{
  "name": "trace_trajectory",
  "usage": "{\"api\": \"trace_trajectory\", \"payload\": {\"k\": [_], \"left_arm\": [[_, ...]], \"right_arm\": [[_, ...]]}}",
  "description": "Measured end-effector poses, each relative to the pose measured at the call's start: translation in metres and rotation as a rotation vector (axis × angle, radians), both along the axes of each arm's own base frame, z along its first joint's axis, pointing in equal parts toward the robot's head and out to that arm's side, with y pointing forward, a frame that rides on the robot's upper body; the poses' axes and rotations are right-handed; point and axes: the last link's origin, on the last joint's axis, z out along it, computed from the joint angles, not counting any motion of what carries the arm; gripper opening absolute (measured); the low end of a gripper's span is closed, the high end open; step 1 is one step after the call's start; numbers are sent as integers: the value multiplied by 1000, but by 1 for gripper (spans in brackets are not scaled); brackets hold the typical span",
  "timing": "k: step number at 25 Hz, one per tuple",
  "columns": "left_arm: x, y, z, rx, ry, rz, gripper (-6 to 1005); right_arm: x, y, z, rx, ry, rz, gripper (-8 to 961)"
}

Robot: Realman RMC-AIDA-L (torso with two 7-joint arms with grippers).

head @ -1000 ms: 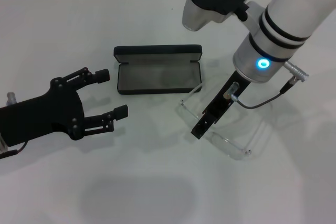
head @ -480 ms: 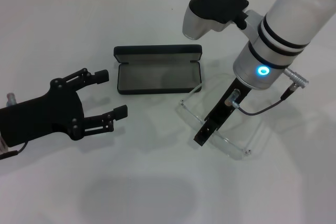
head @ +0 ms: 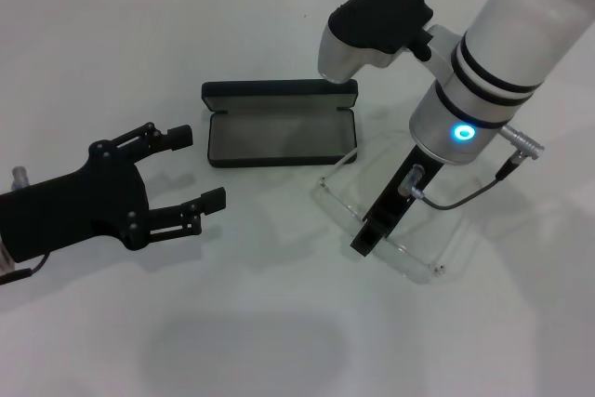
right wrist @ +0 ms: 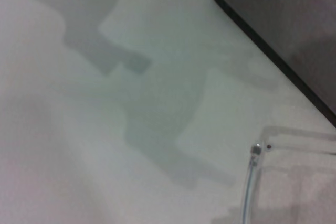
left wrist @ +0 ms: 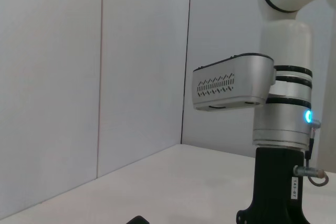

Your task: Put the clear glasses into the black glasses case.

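Observation:
The black glasses case [head: 279, 135] lies open at the table's middle, grey lining up, lid standing along its far side; its corner [right wrist: 278, 30] shows in the right wrist view. The clear glasses [head: 406, 250] rest on the table just right of and nearer than the case, one arm reaching toward the case's right end. A hinge of the glasses [right wrist: 255, 150] appears in the right wrist view. My right gripper [head: 365, 241] points down over the middle of the glasses' front. My left gripper [head: 200, 166] hovers open and empty left of the case.
White tabletop [head: 260, 323] all around, with a wall seam at the far edge. The left wrist view shows only the right arm [left wrist: 278, 129] against grey wall panels.
The right gripper has shifted a little right and toward me along the glasses' front. The left arm, the case and the glasses have stayed put.

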Motion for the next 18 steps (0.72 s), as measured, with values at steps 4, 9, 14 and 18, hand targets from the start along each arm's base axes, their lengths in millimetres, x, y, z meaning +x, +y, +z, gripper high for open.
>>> {"api": "trace_trajectory", "payload": {"k": [4, 9, 14, 18], "left_arm": [[0, 0, 0, 0, -1, -1, 888], [1, 0, 0, 0, -1, -1, 888], [1, 0, 0, 0, -1, -2, 887], [0, 0, 1, 7, 0, -2, 887]], "right_arm": [[0, -2, 0, -11, -5, 11, 673], [0, -5, 0, -30, -26, 22, 472], [0, -9, -1, -44, -46, 39, 143], [-5, -9, 1, -45, -34, 52, 140]]}}
